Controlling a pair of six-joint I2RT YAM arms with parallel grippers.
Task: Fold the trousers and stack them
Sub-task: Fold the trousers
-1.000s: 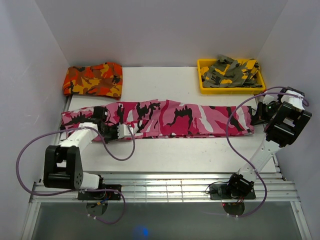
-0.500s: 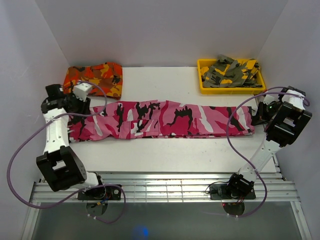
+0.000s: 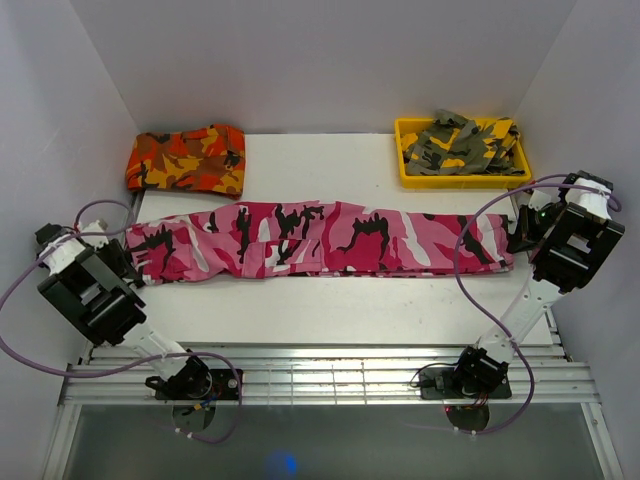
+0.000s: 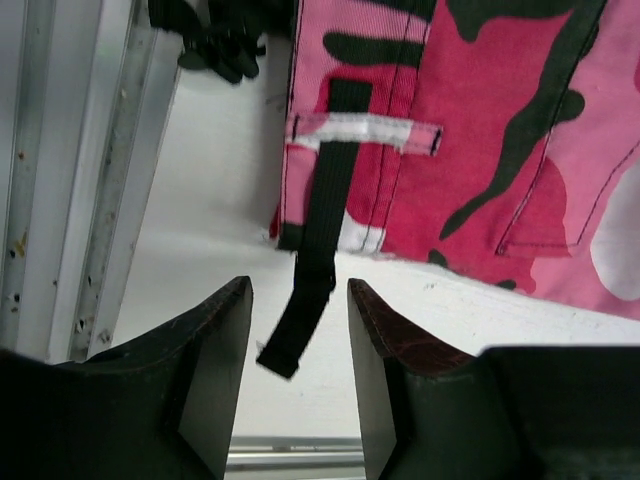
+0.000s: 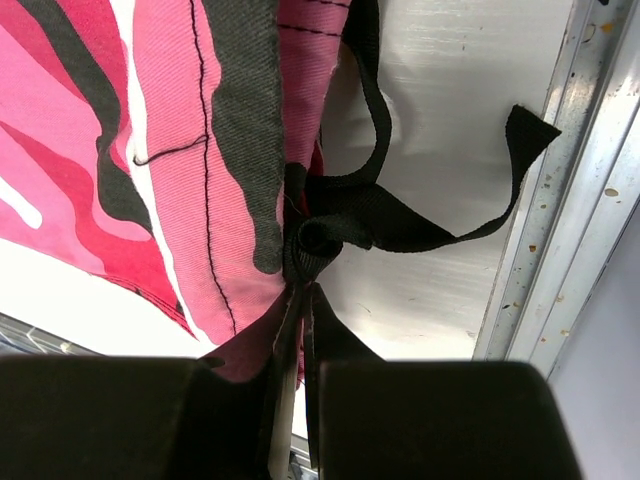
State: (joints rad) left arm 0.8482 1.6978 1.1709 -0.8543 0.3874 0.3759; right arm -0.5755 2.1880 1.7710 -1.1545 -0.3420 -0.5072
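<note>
Since the trousers (image 3: 320, 238) lie stretched left-to-right across mid-frame on the tabletop (image 3: 330, 310), I've got my right hand (image 5: 300, 298) pinching their right end and my left hand (image 4: 298, 300) gaping empty just off the left end.

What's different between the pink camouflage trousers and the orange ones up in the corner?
The pink trousers lie stretched out long across the table; the orange trousers sit folded in a compact bundle. The right arm's jaws pinch the pink trousers' end; nothing touches the orange trousers. Both are camouflage print.
</note>
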